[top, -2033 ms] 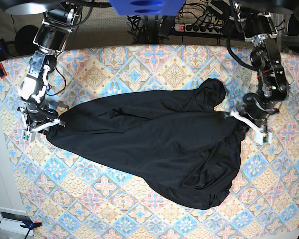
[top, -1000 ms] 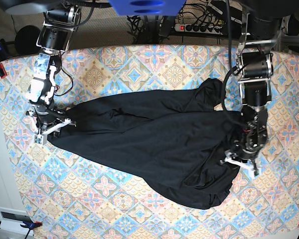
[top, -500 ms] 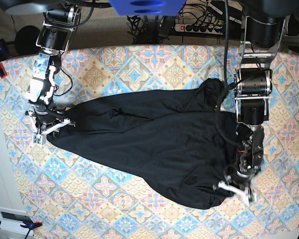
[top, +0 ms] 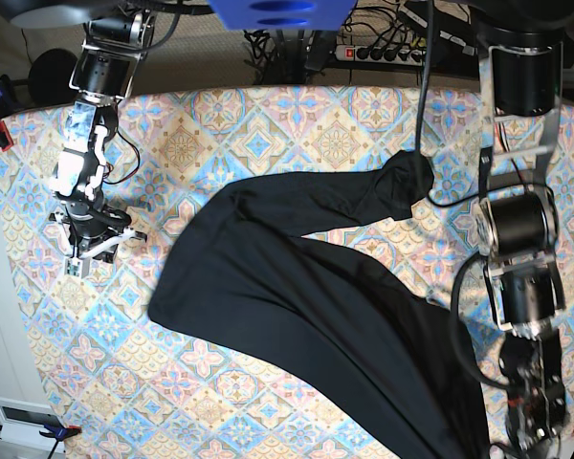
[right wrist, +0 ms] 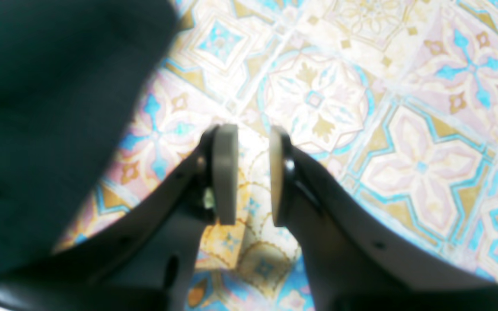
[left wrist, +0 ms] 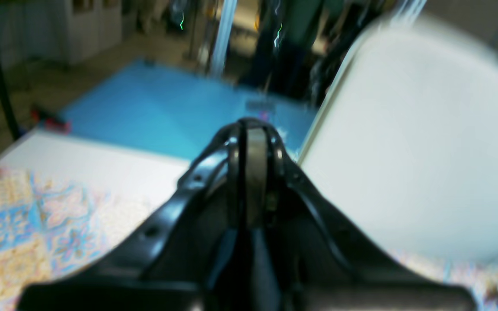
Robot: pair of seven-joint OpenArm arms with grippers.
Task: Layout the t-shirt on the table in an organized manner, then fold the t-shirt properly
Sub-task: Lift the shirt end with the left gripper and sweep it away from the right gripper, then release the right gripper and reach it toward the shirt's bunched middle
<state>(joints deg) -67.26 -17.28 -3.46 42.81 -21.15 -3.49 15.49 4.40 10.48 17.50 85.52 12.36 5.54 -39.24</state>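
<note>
While the left tool [left wrist: 252, 138] grips the t-shirt [top: 316, 287] tightly at five o'clock, the right tool [right wrist: 252, 131], slightly open and empty, hovers at nine. The t-shirt stretches from the middle of the worktop [top: 239, 421] towards five.

Two tools: one [left wrist: 255, 129] on the robot's left, one [right wrist: 253, 129] on its right. One black t-shirt [top: 297, 277], reaching the left tool and lying beside the right one. One table [top: 105, 382] beneath both tools. One blue mat [left wrist: 162, 108] beyond the left tool.
</note>
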